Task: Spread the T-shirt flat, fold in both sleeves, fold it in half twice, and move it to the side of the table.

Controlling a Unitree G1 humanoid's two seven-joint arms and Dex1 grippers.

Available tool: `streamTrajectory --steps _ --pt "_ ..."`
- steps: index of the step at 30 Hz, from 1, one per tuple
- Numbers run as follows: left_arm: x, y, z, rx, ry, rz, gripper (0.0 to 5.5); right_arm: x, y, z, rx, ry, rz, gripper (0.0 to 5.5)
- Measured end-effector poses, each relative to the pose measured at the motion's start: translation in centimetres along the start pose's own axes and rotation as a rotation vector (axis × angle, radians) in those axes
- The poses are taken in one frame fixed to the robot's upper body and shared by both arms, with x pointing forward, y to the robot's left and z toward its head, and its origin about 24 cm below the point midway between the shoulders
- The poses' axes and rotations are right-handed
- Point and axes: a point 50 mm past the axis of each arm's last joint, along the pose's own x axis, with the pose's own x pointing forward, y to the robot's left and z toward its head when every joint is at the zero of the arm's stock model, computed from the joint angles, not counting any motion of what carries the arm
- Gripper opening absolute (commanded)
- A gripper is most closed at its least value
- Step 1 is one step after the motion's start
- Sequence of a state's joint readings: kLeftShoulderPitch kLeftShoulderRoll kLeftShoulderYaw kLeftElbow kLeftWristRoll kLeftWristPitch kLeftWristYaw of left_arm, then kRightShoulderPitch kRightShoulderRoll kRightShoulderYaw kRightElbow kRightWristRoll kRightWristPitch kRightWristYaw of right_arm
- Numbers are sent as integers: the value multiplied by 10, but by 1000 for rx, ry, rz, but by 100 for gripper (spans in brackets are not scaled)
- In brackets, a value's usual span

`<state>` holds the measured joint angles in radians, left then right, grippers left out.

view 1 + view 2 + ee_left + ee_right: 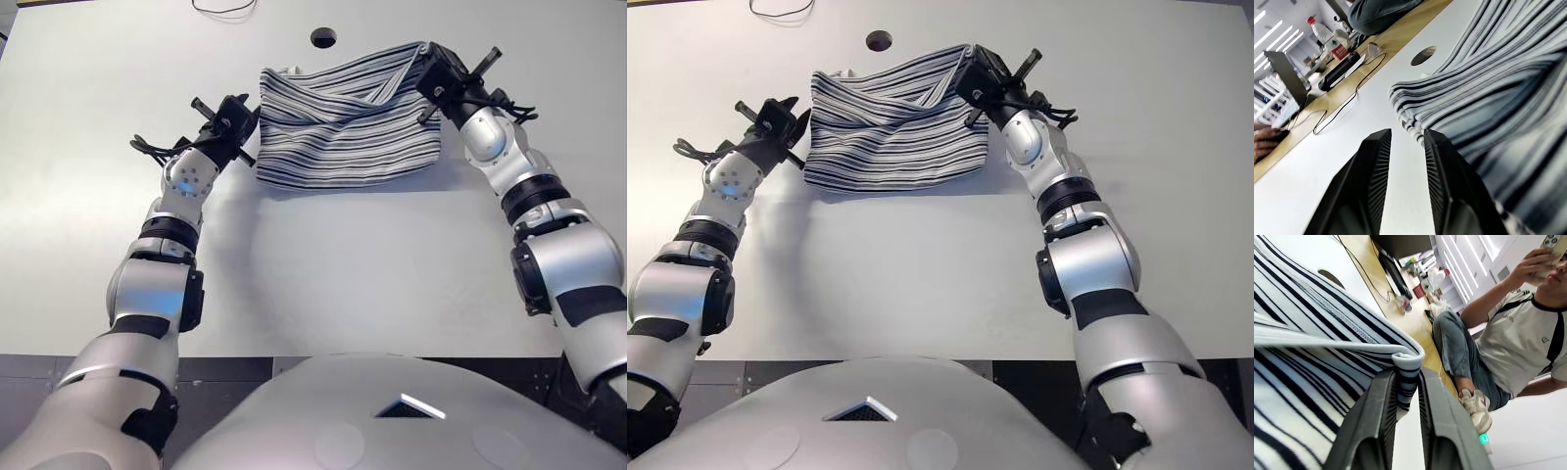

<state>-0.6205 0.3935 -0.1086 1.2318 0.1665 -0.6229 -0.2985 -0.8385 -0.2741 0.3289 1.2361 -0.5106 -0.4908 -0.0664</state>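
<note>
A black-and-white striped T-shirt (343, 132) lies folded into a rough rectangle at the far middle of the white table (343, 284). My right gripper (431, 61) is shut on the shirt's far right corner and holds that edge a little above the table; in the right wrist view the fingers (1376, 406) pinch a fold of striped cloth (1303, 333). My left gripper (247, 122) sits low at the shirt's left edge. It is open, with bare table between its fingers (1376, 161), and the striped cloth (1498, 88) lies just beside one finger.
A round cable hole (323, 38) is in the table just beyond the shirt, and a thin black cable (223, 8) loops at the far edge. Bare table surface stretches on the near side and to both sides of the shirt.
</note>
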Motion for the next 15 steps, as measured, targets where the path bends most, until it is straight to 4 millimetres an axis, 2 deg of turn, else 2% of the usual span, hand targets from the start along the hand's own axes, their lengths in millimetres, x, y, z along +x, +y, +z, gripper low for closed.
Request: streamTrajectory --steps 2,5,9,12,15 --pt "2 8 2 -48 0 49 204 1 0 -2 -11 35 1 162" --pt "5 9 5 -104 -11 85 244 5 4 -2 -4 79 9 207" --pt "7 17 14 -177 -80 165 305 8 -3 -8 143 207 -49 275" --pt "5 25 25 -165 -181 233 345 8 -6 -12 259 260 -91 279" --pt "-1 8 29 -1 -245 177 400 9 -9 -5 232 180 -113 279"
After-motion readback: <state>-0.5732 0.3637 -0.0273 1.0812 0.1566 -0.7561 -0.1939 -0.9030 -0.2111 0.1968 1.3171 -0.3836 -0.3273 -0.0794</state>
